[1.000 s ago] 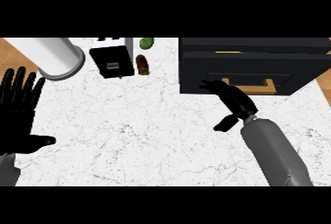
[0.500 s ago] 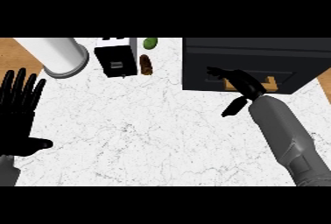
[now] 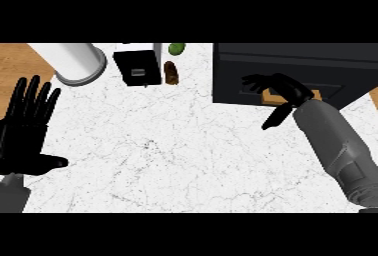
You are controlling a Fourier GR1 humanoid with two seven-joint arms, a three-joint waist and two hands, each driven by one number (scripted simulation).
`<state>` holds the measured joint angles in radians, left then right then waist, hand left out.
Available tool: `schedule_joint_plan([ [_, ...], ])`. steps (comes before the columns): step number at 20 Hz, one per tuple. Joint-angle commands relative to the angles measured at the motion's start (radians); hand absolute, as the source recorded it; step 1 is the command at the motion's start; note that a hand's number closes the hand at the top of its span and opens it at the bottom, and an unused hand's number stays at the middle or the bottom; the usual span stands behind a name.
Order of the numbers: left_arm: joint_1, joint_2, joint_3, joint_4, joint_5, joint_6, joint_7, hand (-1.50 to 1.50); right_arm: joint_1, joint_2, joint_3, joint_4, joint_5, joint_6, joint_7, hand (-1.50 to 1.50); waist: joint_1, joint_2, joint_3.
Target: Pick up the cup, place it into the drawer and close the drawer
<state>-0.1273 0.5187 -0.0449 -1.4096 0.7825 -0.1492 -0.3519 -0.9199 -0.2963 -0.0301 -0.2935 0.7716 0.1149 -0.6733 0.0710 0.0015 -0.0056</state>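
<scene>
Right hand (image 3: 279,87) hovers over the front of the dark, flat-faced drawer (image 3: 236,95), fingers spread and relaxed, thumb pointing back toward the desk (image 3: 162,150), gripping nothing that I can make out. A small tan shape just beneath it is, I judge, the handle on the drawer's closed front, though the hand hides most of it. Placing looks done, and the drawer is already pushed shut. Left hand (image 3: 29,125) rests flat and open at the left edge. White veined marble covers the desk, and a smooth white cylinder (image 3: 74,57) with a grey rim stands far left.
</scene>
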Motion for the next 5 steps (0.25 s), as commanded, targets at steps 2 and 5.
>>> schedule_joint_plan([
  [2,-0.016,-0.021,-0.004,-0.008,-0.021,0.019,-0.015,-1.5,-0.063,-0.093,-0.031,0.086,0.012,-0.033,0.079,-1.5,0.022,0.039,0.009],
  [5,0.001,-0.033,-0.009,-0.019,-0.031,0.038,-0.013,-1.5,-0.069,-0.08,-0.039,0.102,0.005,-0.028,0.062,-1.5,0.017,0.031,0.009],
])
